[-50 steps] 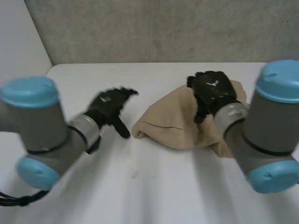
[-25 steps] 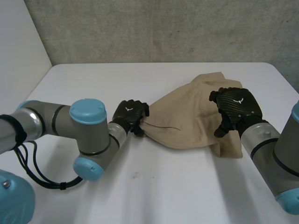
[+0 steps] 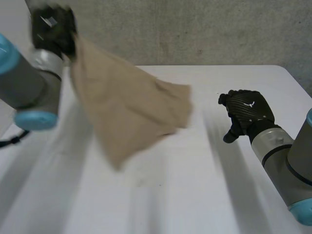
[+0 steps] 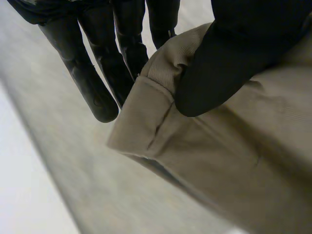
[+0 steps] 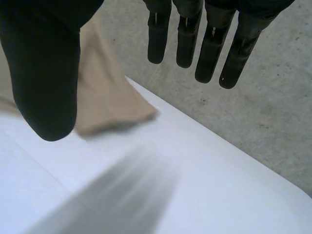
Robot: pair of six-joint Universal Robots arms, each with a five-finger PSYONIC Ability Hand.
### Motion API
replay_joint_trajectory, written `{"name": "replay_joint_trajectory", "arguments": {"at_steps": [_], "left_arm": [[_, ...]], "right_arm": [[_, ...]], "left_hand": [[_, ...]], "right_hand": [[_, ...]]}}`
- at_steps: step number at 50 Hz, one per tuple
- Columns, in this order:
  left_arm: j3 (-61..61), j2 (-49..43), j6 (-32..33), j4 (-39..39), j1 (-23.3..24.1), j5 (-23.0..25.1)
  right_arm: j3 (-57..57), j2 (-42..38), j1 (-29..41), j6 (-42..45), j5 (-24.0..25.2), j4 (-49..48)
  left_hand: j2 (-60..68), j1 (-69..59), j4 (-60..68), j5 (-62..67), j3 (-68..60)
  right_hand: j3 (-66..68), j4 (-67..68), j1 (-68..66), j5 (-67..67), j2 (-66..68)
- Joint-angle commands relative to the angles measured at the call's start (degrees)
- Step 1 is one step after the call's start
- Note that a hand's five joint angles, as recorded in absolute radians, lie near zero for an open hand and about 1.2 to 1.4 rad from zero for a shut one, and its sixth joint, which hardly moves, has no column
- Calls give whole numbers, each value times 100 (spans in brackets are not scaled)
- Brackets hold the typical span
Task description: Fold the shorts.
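Note:
The tan shorts [image 3: 129, 109] hang in the air from my left hand [image 3: 52, 29], raised high at the far left, and spread down and right over the white table [image 3: 195, 185]. In the left wrist view the thumb [image 4: 219, 68] pinches a hemmed edge of the shorts [image 4: 234, 161] against the fingers [image 4: 97, 92]. My right hand [image 3: 246, 113] hovers above the table at the right, fingers relaxed and holding nothing, apart from the cloth. In the right wrist view its fingers [image 5: 209, 48] hang straight, and a corner of the shorts [image 5: 109, 105] lies beyond the thumb.
A grey wall [image 3: 195, 29] stands behind the table's far edge. The table's right corner [image 3: 292, 73] lies close to my right hand. A light wall [image 3: 14, 63] borders the left side.
My left hand closed on the shorts' left edge and swung them up and left off the table. The right hand moved a little to the right and now stays still.

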State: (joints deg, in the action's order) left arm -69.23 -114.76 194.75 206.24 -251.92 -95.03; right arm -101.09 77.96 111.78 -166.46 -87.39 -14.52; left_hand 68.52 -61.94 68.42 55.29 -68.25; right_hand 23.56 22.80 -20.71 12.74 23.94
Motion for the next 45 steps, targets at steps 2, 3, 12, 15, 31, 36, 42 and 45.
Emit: {"name": "replay_joint_trajectory", "arguments": {"at_steps": [2, 3, 12, 15, 31, 36, 42, 45], "left_arm": [[401, 306, 10, 329, 2, 327], [419, 279, 10, 338, 90, 406], [551, -721, -7, 786, 1820, 1634], [516, -1082, -51, 795, 2146, 2023], [-485, -1269, -174, -13, 2500, 2736], [-1092, -285, -201, -119, 2016, 2692], [-1725, 278, -201, -426, 1647, 2139], [-2138, 612, -201, -900, 1515, 1551]], "right_arm": [[-68, -17, 37, 0, 2, 2], [-68, -17, 37, 0, 2, 2], [-112, -9, -138, -18, -77, -77], [-156, 53, -410, -36, -155, -156], [-77, 132, -807, 17, -191, -200], [-33, 123, -798, 218, 62, -165], [-130, 193, -815, 1472, 1221, 167], [-139, 203, -877, 1949, 1505, 458]], "left_hand": [[1148, -1806, 1158, 1471, -1175], [1148, -1806, 1158, 1471, -1175], [1148, -1806, 1158, 1471, -1175], [1148, -1806, 1158, 1471, -1175], [-4452, 3793, -4442, -4128, 4424], [-4469, 3810, -4459, -4145, 4441], [-4317, 3659, -4307, -3994, 4289], [-4334, 3675, -4324, -4010, 4306]], "right_hand": [[-2, 74, -284, 81, -40], [-2, 74, -284, 81, -40], [-2, 74, -284, 81, -40], [-19, 58, -267, 64, -56], [-53, 24, -233, 30, -90], [-2, 74, -283, 80, -40], [98, 175, -384, 181, 61], [166, 242, -452, 249, 128]]}}
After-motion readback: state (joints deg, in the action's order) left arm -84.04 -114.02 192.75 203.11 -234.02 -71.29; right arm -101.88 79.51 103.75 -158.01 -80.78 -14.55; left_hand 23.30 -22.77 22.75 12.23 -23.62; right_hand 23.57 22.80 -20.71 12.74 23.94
